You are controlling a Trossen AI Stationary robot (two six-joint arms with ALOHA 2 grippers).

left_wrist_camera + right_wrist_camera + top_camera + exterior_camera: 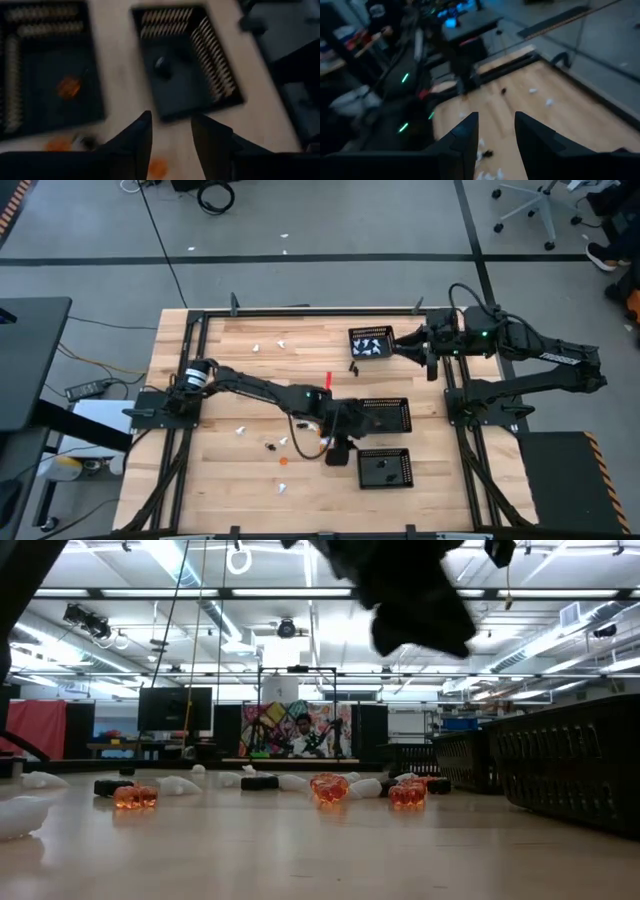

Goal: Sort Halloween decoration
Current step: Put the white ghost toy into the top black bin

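Now I am watching the left gripper hanging over the table, between the middle tray and the near tray. In its wrist view the two fingers are standing spread apart with bare wood between them, so nothing is pinched. Under it, two black figures are lying inside the near tray, and one orange figure is lying inside the middle tray.

The right gripper is moving just beside the far tray, where several white figures are sitting. Its fingers are also apart and are holding nothing.

More Halloween decoration is lying loose on the wood near the left arm: white, orange and black pieces. In the low view I am seeing orange pieces glowing on the table.
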